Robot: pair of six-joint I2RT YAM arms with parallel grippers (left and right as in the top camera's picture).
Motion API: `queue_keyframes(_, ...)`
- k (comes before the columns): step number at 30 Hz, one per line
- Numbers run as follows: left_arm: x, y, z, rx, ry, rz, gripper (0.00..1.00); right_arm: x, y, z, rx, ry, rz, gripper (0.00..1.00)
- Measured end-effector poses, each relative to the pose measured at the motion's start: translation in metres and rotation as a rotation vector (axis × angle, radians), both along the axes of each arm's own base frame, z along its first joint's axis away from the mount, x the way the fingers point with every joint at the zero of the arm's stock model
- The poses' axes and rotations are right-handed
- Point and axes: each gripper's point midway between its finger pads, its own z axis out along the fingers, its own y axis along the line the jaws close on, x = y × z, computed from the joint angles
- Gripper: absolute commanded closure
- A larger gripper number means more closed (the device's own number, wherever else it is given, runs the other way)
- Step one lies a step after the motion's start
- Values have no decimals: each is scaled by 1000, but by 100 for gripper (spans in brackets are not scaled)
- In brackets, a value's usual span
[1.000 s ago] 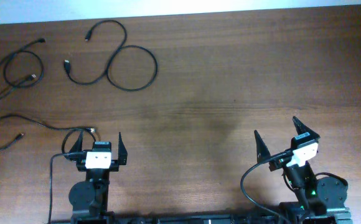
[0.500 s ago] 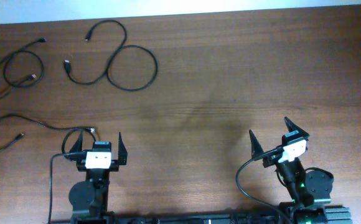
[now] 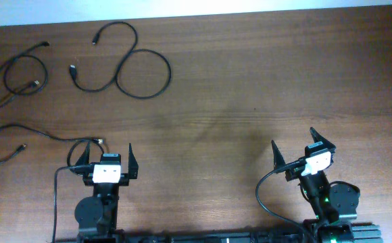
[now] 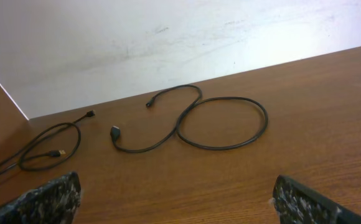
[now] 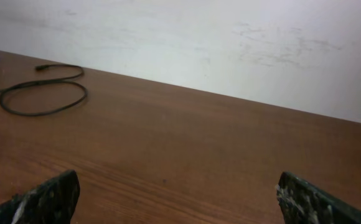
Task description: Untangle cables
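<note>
Along the near edge of the table (image 3: pixel 250 81), the left gripper (image 3: pixel 109 154) is sitting with its fingers spread wide, gripping nothing. The right gripper (image 3: pixel 294 143), well to its right, is doing likewise. Just left of the left gripper, the nearest cable (image 3: pixel 10 126) is trailing loosely. Beyond the left gripper, the looped cable (image 3: pixel 169 74) and, further left, the coiled cable (image 3: pixel 44 71) are lying apart.
</note>
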Motion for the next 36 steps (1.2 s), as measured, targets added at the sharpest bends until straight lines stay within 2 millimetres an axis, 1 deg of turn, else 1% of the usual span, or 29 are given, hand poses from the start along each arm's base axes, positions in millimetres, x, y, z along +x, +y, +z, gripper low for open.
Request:
queue_keyframes(17, 0, 0, 0, 0, 0, 0, 1, 1, -5, -1, -27, -6, -28, 1)
queue_keyframes(21, 0, 0, 0, 0, 0, 0, 1, 4, -21, -2, 8, 9, -116, 1)
queue_keyframes(26, 0, 0, 0, 0, 0, 0, 1, 5, -30, -4, 26, 17, -168, 1)
queue_keyframes(30, 0, 0, 0, 0, 0, 0, 1, 5, -41, -5, 91, 31, -236, 1)
queue_keyframes(36, 0, 0, 0, 0, 0, 0, 2, 5, -45, -6, 104, 33, -260, 1)
